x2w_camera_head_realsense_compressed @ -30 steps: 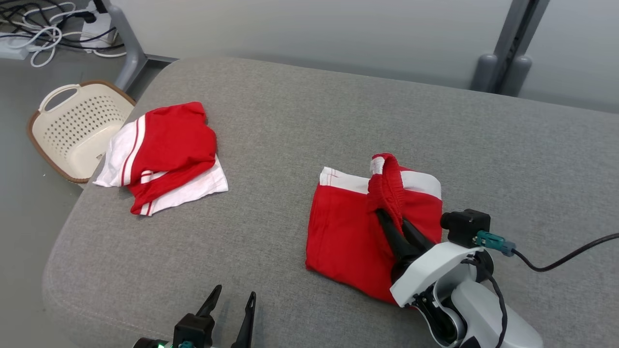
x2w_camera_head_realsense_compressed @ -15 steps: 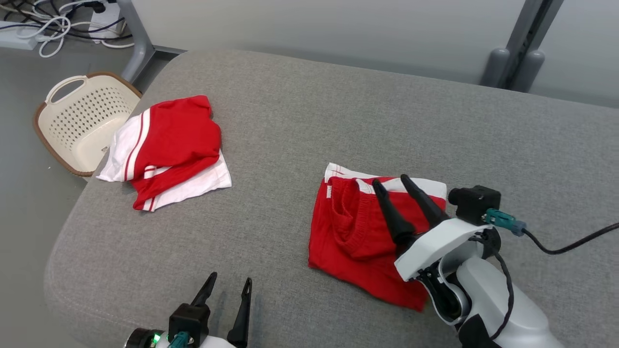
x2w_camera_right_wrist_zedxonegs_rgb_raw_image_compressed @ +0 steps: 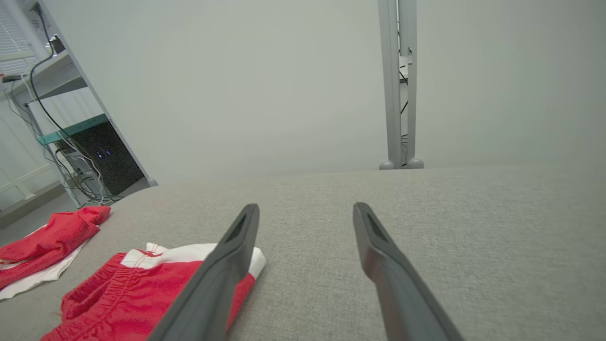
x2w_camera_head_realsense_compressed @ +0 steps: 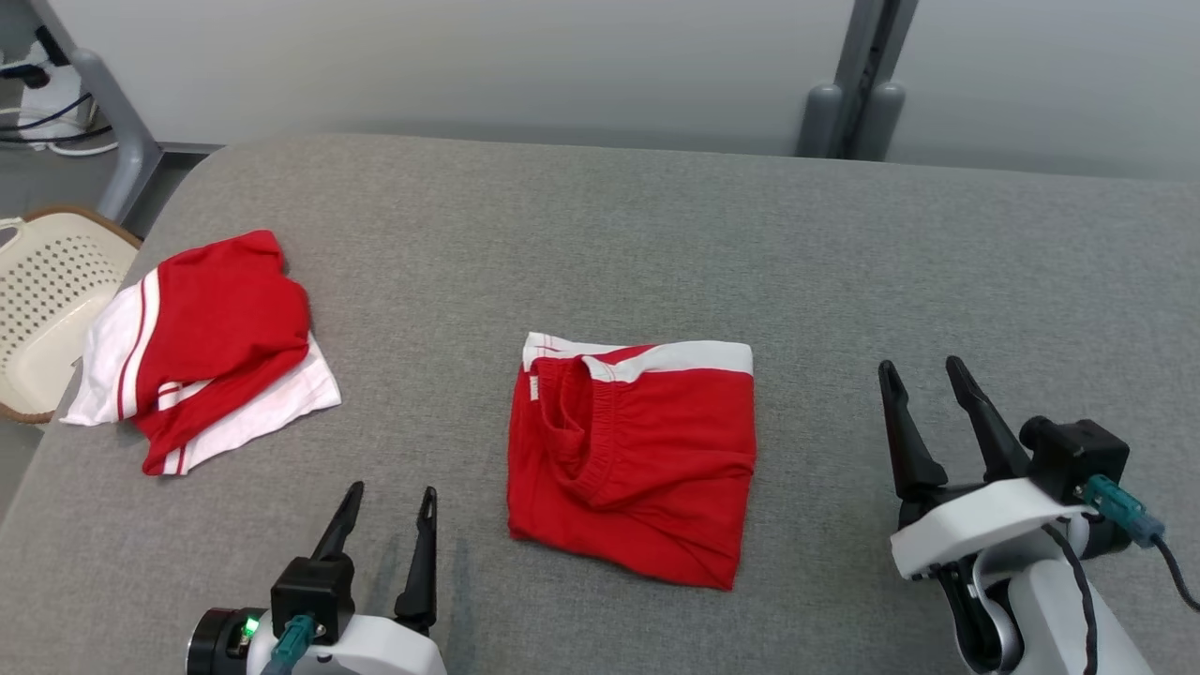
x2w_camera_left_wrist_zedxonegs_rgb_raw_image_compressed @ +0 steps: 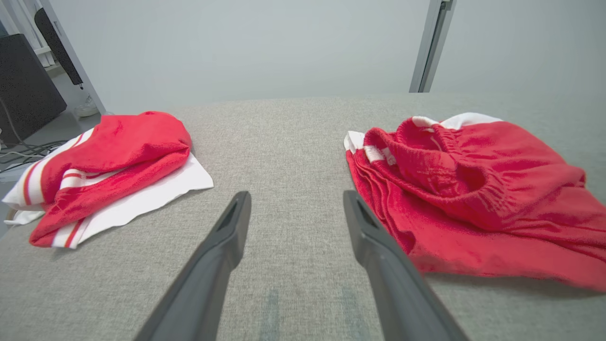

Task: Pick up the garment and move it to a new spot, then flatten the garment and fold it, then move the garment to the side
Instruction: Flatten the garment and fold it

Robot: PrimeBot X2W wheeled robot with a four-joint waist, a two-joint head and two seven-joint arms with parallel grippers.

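The garment (x2w_camera_head_realsense_compressed: 633,455) is a pair of red shorts with a white band, folded into a rough square in the middle of the grey cushioned surface (x2w_camera_head_realsense_compressed: 656,244). It also lies right of my left fingers in the left wrist view (x2w_camera_left_wrist_zedxonegs_rgb_raw_image_compressed: 473,189) and at the lower left of the right wrist view (x2w_camera_right_wrist_zedxonegs_rgb_raw_image_compressed: 137,289). My left gripper (x2w_camera_head_realsense_compressed: 386,492) is open near the front edge, left of the garment and clear of it. Off to the garment's right, my right gripper (x2w_camera_head_realsense_compressed: 919,370) is open and holds nothing.
A second red and white garment (x2w_camera_head_realsense_compressed: 202,347) lies folded at the surface's left edge. Beyond that edge a cream perforated basket (x2w_camera_head_realsense_compressed: 37,309) stands on the floor. A grey post (x2w_camera_head_realsense_compressed: 848,103) rises behind the far edge. Cables and equipment sit at the far left.
My right gripper let go of the garment's waistband, opened, and drew back to the right. The garment has dropped flat. The head camera has also turned, shifting the whole scene leftward.
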